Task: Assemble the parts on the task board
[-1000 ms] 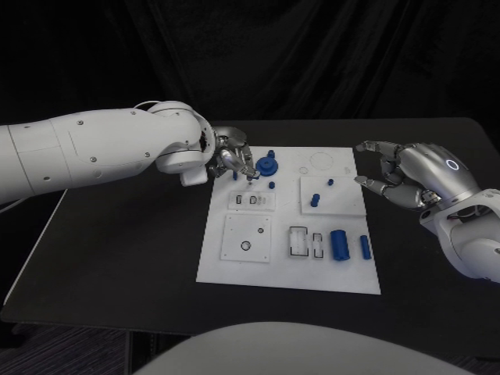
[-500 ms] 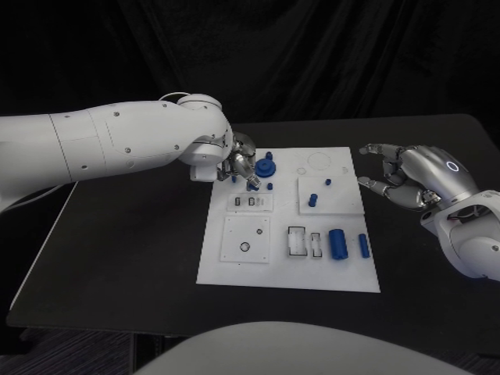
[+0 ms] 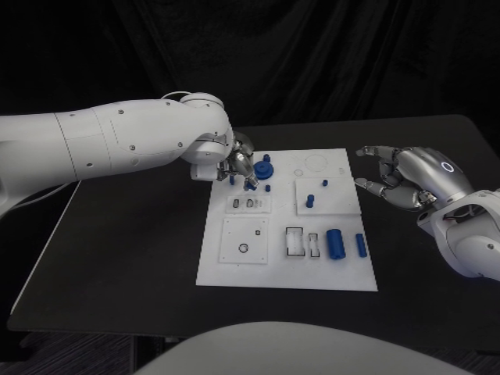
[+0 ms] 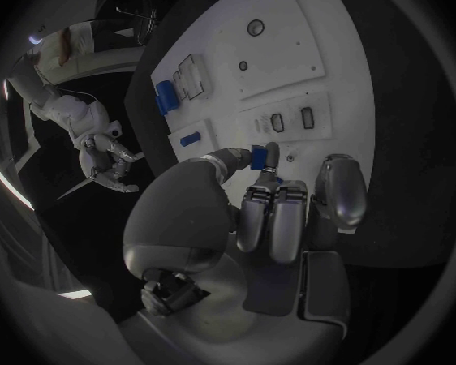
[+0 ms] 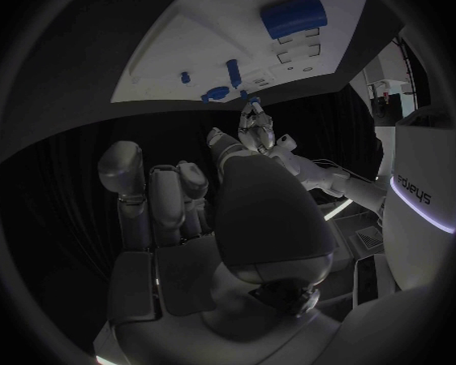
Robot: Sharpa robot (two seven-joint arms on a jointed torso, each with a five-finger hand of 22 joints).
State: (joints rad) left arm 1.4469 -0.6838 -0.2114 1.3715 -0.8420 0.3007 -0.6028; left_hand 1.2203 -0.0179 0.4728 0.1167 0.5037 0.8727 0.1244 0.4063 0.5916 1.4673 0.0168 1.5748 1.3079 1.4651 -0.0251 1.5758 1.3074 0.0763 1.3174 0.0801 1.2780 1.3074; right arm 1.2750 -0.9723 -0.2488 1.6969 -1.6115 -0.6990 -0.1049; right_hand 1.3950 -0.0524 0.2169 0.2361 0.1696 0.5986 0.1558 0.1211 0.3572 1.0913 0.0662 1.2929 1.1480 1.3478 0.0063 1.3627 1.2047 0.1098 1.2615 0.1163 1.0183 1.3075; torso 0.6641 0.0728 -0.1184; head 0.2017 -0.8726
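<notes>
My left hand [image 3: 237, 162] pinches small blue plastic peg [image 4: 257, 156] upright, just left of blue round knob part [image 3: 265, 166], far-left on white flat task board [image 3: 351, 277]; right hand [image 3: 408, 181] part open, holds nothing.

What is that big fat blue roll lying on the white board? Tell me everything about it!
The big blue roll is a smooth, solid-looking cylinder, likely plastic, the largest blue piece on the white task board. It lies on its side, its long axis running away from the robot, in the board's near right part. It sits beside two small outlined slots on one side and a thinner blue pin on the other. Neither hand touches it. The right wrist view shows it too, with a rounded, even surface.
</notes>
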